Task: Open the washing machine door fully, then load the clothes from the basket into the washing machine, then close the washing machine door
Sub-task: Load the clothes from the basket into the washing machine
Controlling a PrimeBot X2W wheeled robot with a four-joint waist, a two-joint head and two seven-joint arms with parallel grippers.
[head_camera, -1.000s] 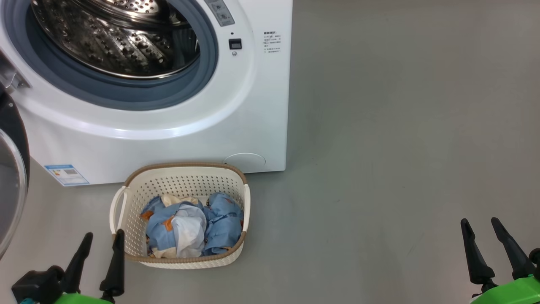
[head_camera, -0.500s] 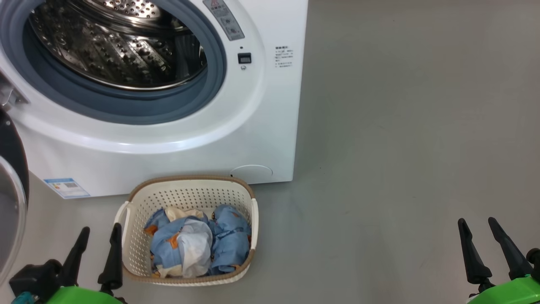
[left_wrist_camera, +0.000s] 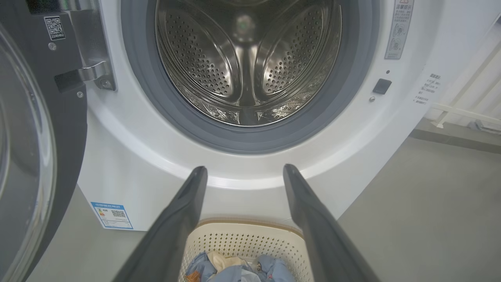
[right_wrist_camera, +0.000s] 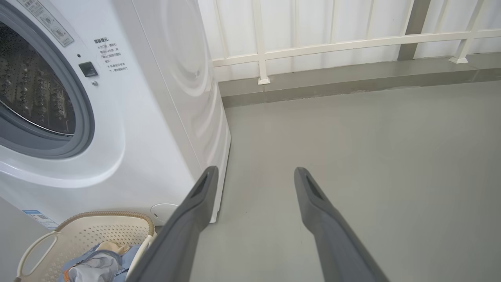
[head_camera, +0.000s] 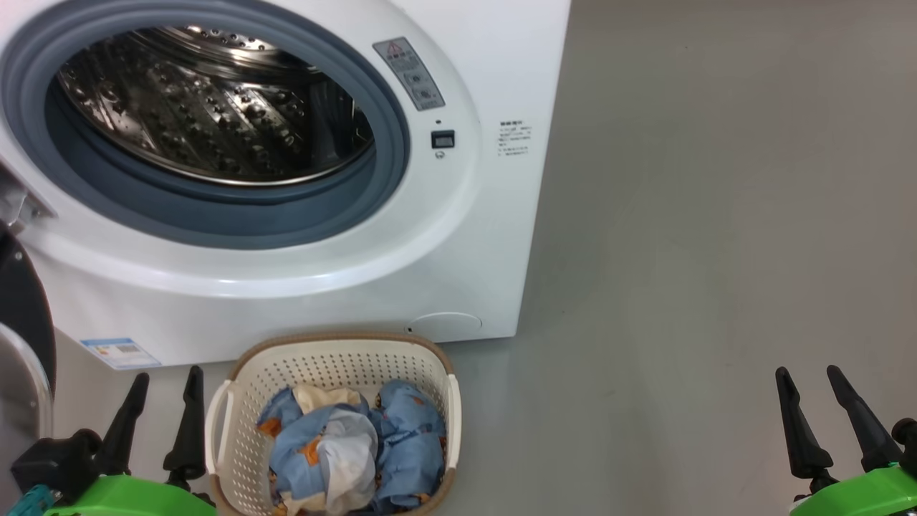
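Down in front of the washing machine [head_camera: 286, 287] sits the basket [head_camera: 322, 362], clothes [head_camera: 358, 451] bunched inside, washing machine door [head_camera: 25, 315] swung open. Left gripper [head_camera: 167, 374] and right gripper [head_camera: 807, 370] hang wide, empty. I'd dip the left one straight into the pile and grab deep.

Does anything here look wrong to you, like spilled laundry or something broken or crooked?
Nothing stands out. The washing machine door hangs open at the left, the drum is empty, and the clothes sit crumpled inside the basket, which stands upright on the floor before the washing machine. No fabric lies outside it.
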